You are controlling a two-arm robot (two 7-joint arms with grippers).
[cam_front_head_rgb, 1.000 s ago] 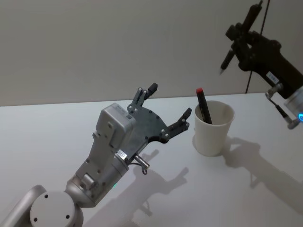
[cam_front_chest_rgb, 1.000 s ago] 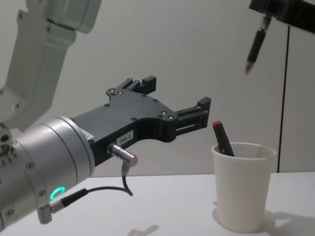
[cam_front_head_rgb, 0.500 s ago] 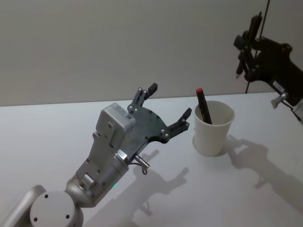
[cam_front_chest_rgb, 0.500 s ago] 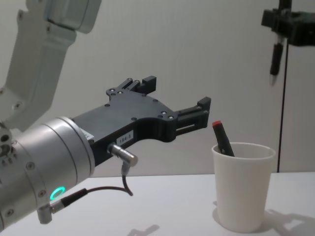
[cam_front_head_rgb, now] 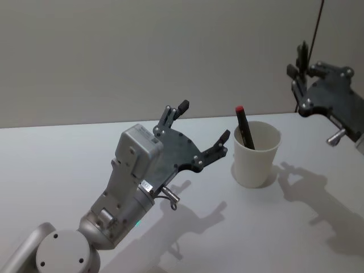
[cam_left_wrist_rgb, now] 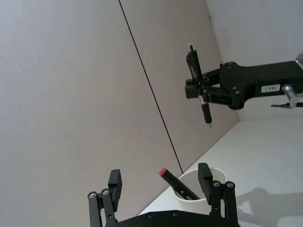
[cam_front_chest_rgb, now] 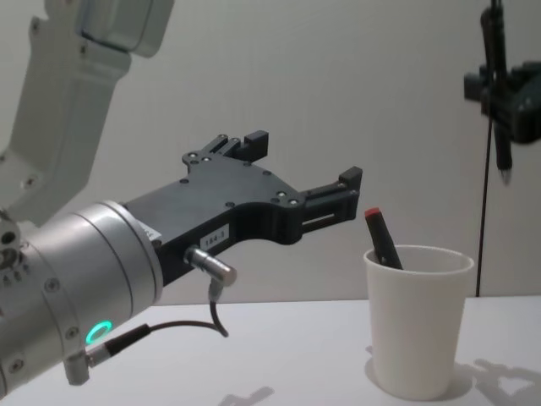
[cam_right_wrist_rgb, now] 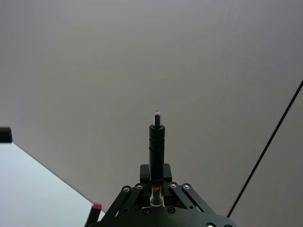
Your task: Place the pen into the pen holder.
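Since half a second ago the right gripper (cam_front_chest_rgb: 500, 89), at the upper right of the chest view, has shifted further right and turned the slim black pen (cam_front_chest_rgb: 499, 93) it clamps from a slant to nearly upright, tip down. It hangs above and to the right of the plain white paper cup (cam_front_chest_rgb: 417, 321), well clear of the rolled rim. The cup sits unmoved on the white table (cam_front_head_rgb: 57, 165), right of centre in the head view (cam_front_head_rgb: 257, 153), and a black marker with a red cap (cam_front_head_rgb: 243, 127) leans inside it as before.

The left gripper (cam_front_head_rgb: 202, 131) has stayed where it was, centre frame, fingers spread wide around nothing, just left of the cup.

The head view hides most of the pen behind the right gripper (cam_front_head_rgb: 300, 71); the left wrist view shows its whole length (cam_left_wrist_rgb: 201, 85) crosswise in the closed fingers, and the right wrist view shows it lengthwise.
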